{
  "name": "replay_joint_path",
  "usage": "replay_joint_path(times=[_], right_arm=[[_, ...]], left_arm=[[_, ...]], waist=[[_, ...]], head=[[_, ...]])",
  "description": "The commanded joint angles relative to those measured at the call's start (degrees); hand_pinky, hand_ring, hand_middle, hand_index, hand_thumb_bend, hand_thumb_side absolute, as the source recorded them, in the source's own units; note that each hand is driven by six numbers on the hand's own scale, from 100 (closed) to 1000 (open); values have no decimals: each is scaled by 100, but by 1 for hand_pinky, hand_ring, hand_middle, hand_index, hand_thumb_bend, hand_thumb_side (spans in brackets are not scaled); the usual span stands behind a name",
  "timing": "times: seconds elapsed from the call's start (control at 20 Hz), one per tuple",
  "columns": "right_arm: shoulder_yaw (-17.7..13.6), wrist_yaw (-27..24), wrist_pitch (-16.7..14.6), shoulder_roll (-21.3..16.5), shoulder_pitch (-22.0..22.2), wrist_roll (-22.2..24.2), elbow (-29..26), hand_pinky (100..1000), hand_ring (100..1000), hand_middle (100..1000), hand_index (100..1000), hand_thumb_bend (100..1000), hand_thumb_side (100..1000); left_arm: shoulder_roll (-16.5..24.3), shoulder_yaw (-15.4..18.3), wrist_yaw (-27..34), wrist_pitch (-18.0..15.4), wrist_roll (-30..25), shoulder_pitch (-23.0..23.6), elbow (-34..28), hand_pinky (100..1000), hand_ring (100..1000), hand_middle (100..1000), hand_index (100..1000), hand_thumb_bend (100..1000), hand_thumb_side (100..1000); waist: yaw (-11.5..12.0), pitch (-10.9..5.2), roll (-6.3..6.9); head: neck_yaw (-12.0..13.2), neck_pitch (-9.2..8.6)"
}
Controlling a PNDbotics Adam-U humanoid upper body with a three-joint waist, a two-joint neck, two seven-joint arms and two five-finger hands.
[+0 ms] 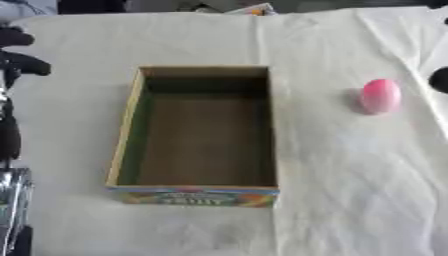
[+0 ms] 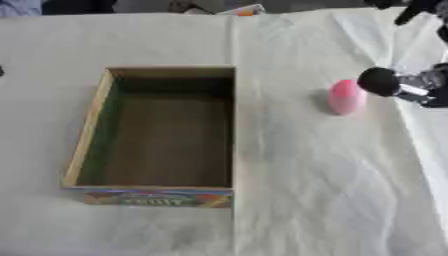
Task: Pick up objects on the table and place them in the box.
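An open cardboard box with a colourful printed front stands in the middle of the table, and nothing lies inside it. A pink egg-shaped object rests on the cloth to the right of the box. My right hand comes in from the right edge, open. One black rounded fingertip hovers just right of the egg, and its other fingers show spread near the upper right corner. My left hand sits at the left edge, open and holding nothing, well away from the box.
A cream cloth with creases covers the table. A folded ridge of it runs along the right side. Some coloured items lie at the far edge, beyond the box.
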Motion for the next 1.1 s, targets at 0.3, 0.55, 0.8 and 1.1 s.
replay_joint_path(times=[0.3, 0.55, 0.8, 1.1], right_arm=[[345, 129, -197, -638, -435, 515, 565, 657, 813, 787, 883, 786, 885], [524, 258, -202, -598, -701, 790, 959, 664, 831, 781, 900, 804, 581], [694, 206, 113, -420, -1047, 1474, 1398, 671, 843, 779, 912, 701, 416], [900, 484, 382, -144, -1470, 1851, 1879, 669, 845, 769, 885, 607, 413]], left_arm=[[179, -15, 2, 15, -66, -17, -128, 539, 512, 624, 736, 100, 835], [182, -24, -7, 29, -95, -5, -128, 540, 512, 623, 735, 100, 837], [177, -37, -9, 38, -124, 8, -128, 540, 512, 623, 735, 100, 838], [171, -49, -11, 47, -148, 23, -128, 541, 512, 622, 734, 100, 840]], waist=[[12, -133, -60], [31, -133, -74], [47, -123, -79], [68, -102, -81]], head=[[-118, -9], [-130, -49], [-147, -78], [-180, -88]])
